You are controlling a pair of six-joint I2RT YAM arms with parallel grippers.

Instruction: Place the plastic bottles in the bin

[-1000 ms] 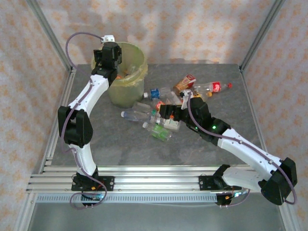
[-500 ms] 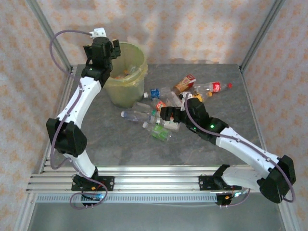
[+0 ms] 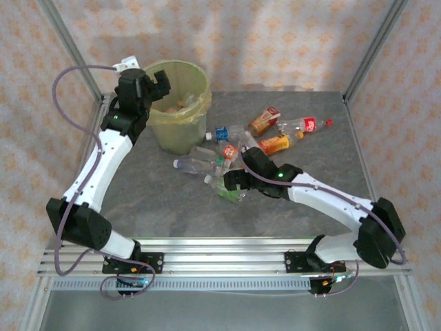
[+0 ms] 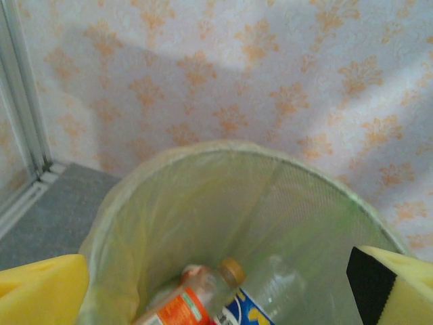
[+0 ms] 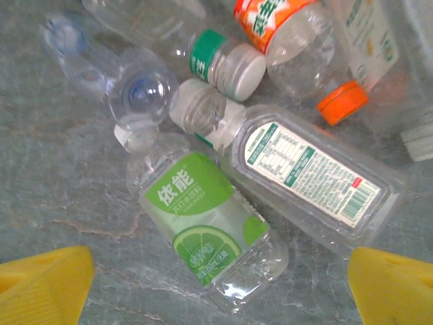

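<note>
The bin, lined with a yellow-green bag, stands at the back left. My left gripper hovers open and empty over its left rim. Looking down from the left wrist, the bin holds an orange-labelled bottle and a clear blue-labelled one. Several plastic bottles lie in a heap mid-table. My right gripper hangs open just above a green-labelled bottle, its yellow pads wide on either side. A clear bottle with a white label lies against it.
Behind the heap lie an orange-filled bottle, a red-labelled one, a brown-orange one and a blue-labelled one. An orange-capped bottle and a white-capped one crowd the green bottle's far side. Frame posts stand at the corners.
The left arm has swung to the left, its gripper staying by the bin's left rim, and its jaws have opened. The right arm has come down and nearer, over the green-labelled bottle.
</note>
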